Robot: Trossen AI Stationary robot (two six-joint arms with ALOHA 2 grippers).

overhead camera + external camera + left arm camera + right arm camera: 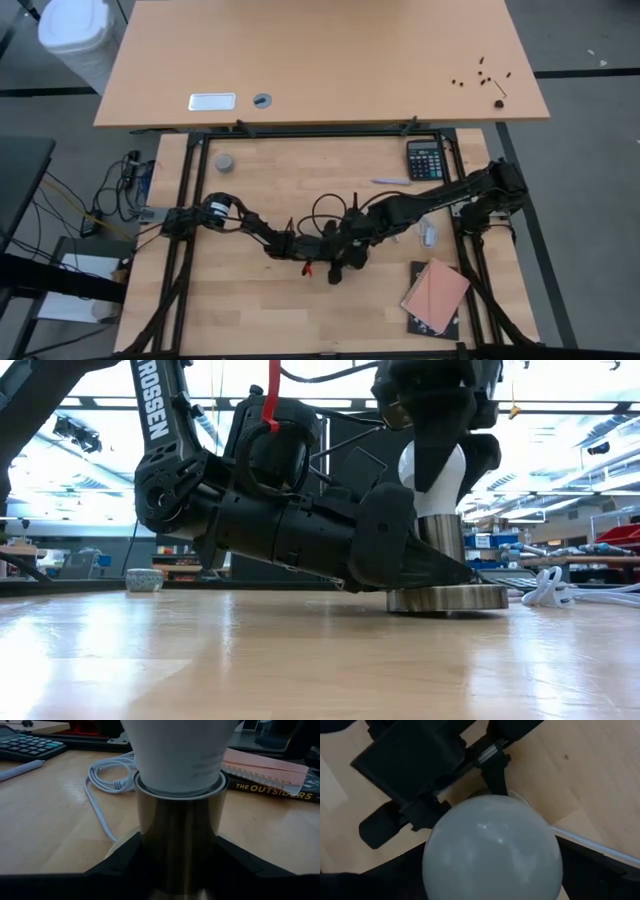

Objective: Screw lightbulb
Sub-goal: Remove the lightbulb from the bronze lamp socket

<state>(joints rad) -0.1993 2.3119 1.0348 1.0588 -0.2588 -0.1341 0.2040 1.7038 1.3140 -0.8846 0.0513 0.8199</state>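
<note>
So the lightbulb (432,472) stands upright in the socket (441,538), right gripper (438,455) jaws clamped on it from straight above, left gripper (420,575) jaws pinching the socket.

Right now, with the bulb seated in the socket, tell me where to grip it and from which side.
Grip the bulb on its round white dome, coming straight down from above, as the right pincer does. It stands upright, neck sunk in the metal socket that the left pincer clamps on both sides, so only the dome is free to turn.
</note>
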